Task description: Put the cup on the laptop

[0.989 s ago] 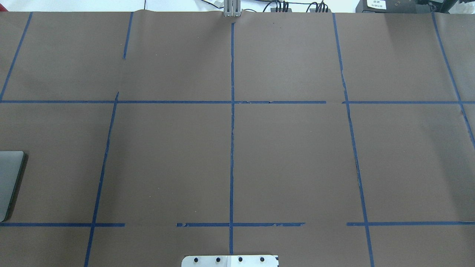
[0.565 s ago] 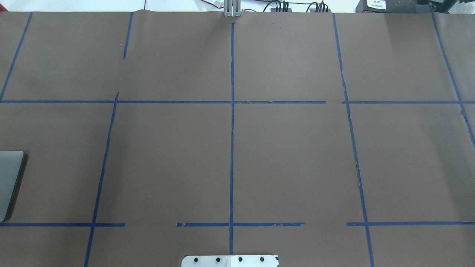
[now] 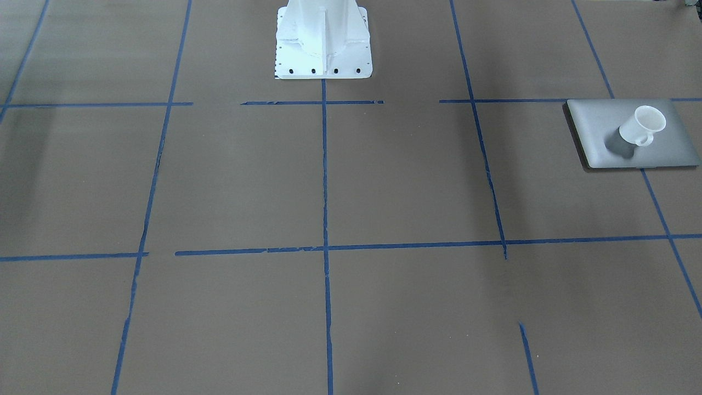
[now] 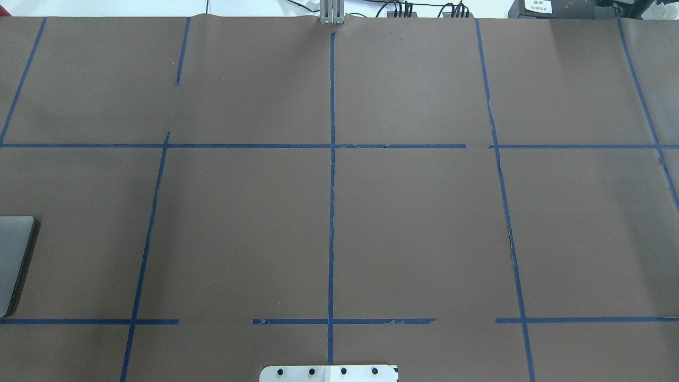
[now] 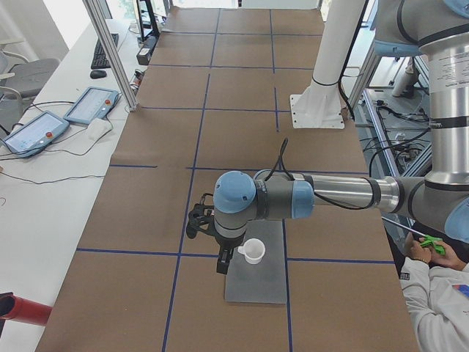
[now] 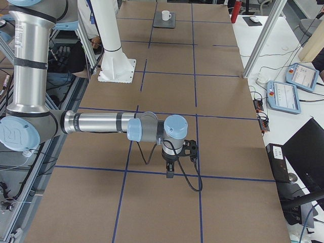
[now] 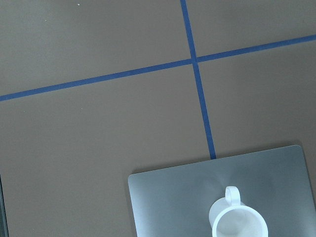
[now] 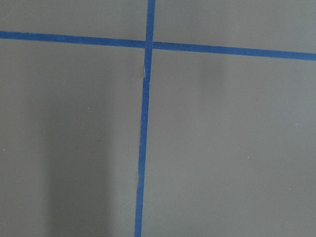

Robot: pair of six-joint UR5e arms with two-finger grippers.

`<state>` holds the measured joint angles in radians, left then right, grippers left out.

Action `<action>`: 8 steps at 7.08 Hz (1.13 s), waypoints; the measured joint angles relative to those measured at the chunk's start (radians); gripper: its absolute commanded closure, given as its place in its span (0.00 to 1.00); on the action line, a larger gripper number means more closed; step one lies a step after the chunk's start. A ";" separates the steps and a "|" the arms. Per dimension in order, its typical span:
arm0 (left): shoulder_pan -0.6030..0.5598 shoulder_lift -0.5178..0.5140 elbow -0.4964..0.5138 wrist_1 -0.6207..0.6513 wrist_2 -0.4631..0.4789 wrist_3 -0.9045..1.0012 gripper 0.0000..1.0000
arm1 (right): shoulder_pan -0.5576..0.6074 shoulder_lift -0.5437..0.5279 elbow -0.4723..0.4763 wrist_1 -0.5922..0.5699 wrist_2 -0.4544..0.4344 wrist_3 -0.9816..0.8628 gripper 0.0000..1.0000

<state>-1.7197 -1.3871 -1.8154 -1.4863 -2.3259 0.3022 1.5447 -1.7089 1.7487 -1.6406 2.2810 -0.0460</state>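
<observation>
**Cup on the lid, left arm to clear off**

The left tool (image 5: 221, 262) shows only from the bench's end, hanging well above the cup (image 5: 252, 251). From there I cannot tell whether it is released or clenched. The cup stands upright on the laptop (image 5: 258, 287), off to one side of the lid, with its handle turned away from the robot. The placing looks done to me, so the step in hand is the retreat. I'd stay this high as I swing away, so that nothing clips the rim or handle. I'd also keep off the thin lid, which could slide on the papered bench (image 3: 329, 181).

The front view settles what the end view leaves crowded: the cup stands alone there, with nothing touching it. The left wrist view looks down into its mouth and finds it empty. The overhead view catches only a corner of the laptop and no cup. The right tool (image 6: 169, 169) hangs well apart near a tape (image 8: 147, 44) crossing, and I cannot tell its grip either.
</observation>
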 measured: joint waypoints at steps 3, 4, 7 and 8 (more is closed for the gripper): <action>0.001 0.003 0.005 0.001 0.000 0.000 0.00 | 0.000 0.000 0.000 -0.001 0.000 0.000 0.00; 0.002 0.003 0.005 0.001 0.000 0.000 0.00 | 0.000 0.000 0.000 0.000 0.000 0.000 0.00; 0.028 0.005 0.010 0.001 -0.001 -0.001 0.00 | 0.000 0.000 0.000 0.000 0.000 0.000 0.00; 0.033 0.005 0.014 0.001 -0.001 -0.001 0.00 | 0.000 0.000 0.000 0.000 0.000 0.000 0.00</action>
<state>-1.6862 -1.3822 -1.8011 -1.4849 -2.3269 0.3009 1.5447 -1.7088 1.7487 -1.6407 2.2809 -0.0460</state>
